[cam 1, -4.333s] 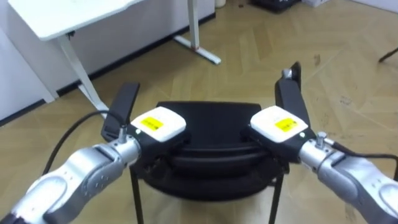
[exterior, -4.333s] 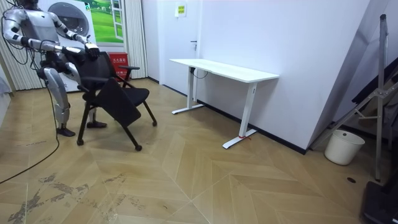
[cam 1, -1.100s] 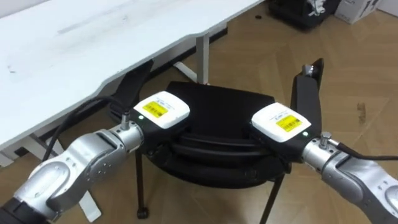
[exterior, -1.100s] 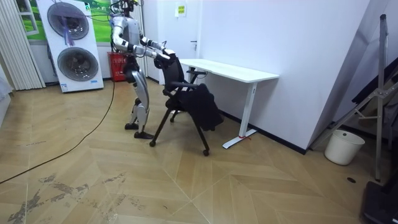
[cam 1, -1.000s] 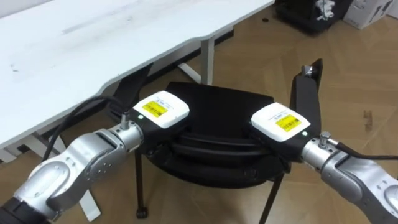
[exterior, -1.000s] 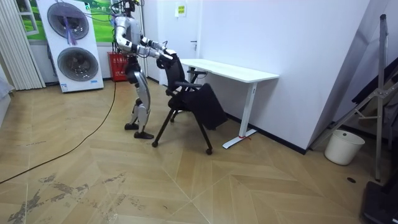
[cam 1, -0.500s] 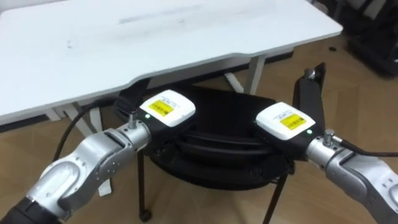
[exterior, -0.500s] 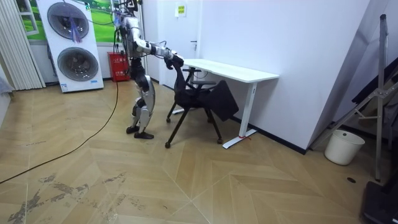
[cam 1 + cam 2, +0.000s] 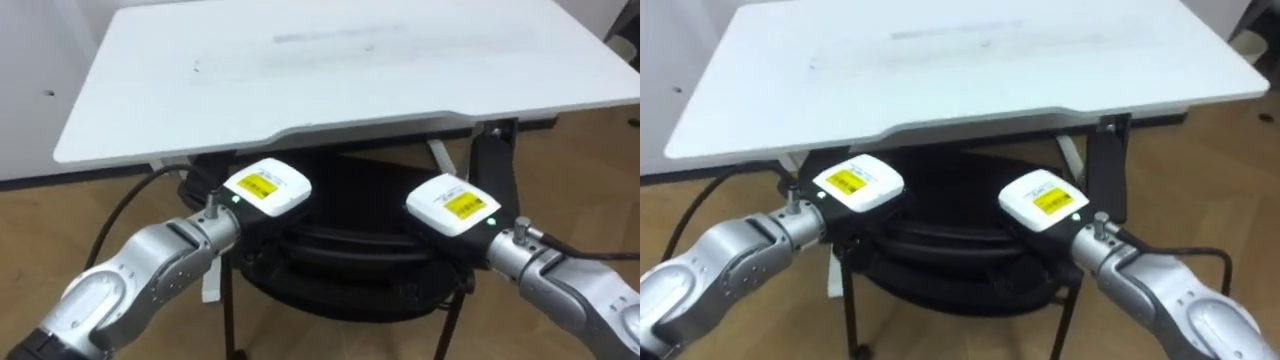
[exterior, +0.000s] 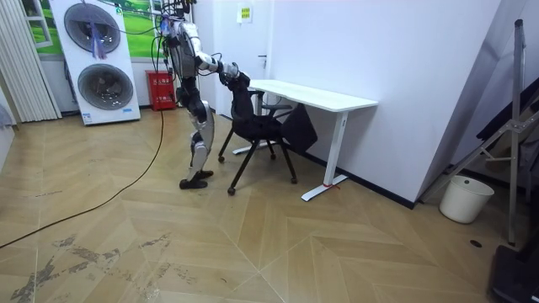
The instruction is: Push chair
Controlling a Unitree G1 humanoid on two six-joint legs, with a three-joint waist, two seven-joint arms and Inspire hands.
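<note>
The left hand (image 9: 262, 190) and right hand (image 9: 455, 207) are bearing on the chair (image 9: 350, 255); their grasp cannot be told. The surface (image 9: 350, 70) is lying directly ahead.

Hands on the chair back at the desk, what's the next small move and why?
Probably a short push forward: the chair is only partly under the desk, its backrest, with left hand and right hand on it, short of the edge.

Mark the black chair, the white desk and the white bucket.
black chair (image 9: 350, 250): left eye view, top of backrest.
white desk (image 9: 350, 70): left eye view, bare tabletop.
white bucket (image 10: 465, 199): room view, its side wall.
</note>
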